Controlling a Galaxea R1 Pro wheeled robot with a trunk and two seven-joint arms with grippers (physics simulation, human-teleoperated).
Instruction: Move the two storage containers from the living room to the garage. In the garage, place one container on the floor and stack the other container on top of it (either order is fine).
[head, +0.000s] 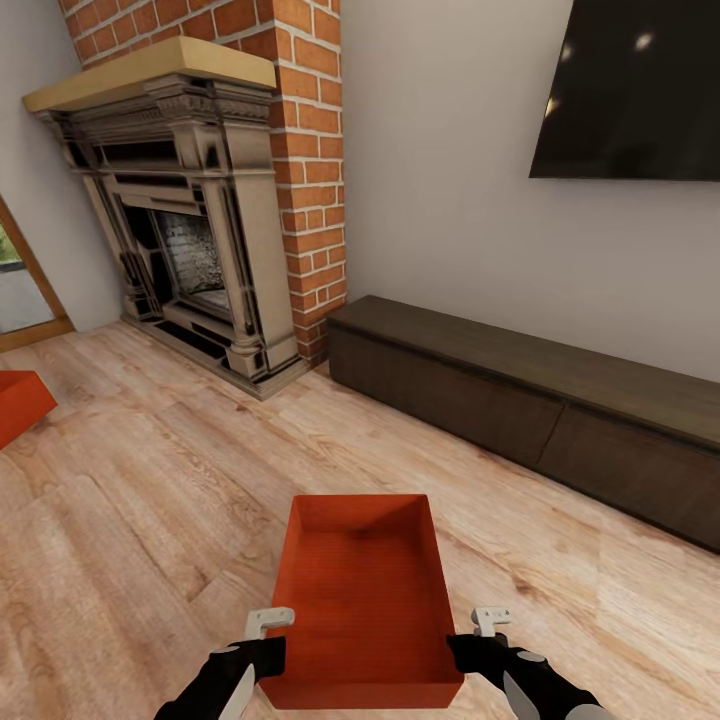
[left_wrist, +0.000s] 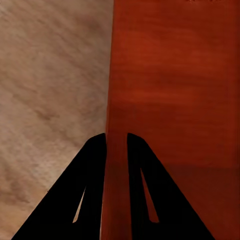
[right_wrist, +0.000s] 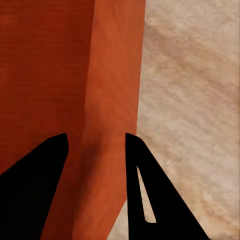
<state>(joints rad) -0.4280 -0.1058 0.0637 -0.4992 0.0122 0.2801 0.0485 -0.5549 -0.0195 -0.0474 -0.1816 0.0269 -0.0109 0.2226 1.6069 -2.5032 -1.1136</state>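
One orange-red storage container (head: 365, 590) sits low in the middle of the head view, over the light wood-plank floor, between both arms. My left gripper (head: 268, 640) (left_wrist: 116, 136) is shut on its left wall, one finger inside and one outside. My right gripper (head: 468, 640) (right_wrist: 96, 135) straddles the right wall (right_wrist: 112, 100). Its fingers stand wider apart, with a small gap on the inner side, so it reads as open. The second storage container (head: 18, 400) shows partly at the left edge of the head view, on the wood floor.
A brick fireplace (head: 190, 230) stands at the back left, and a long dark cabinet (head: 530, 400) runs along the wall under a wall TV (head: 630, 90). Open wood floor (head: 150, 500) stretches between the two containers.
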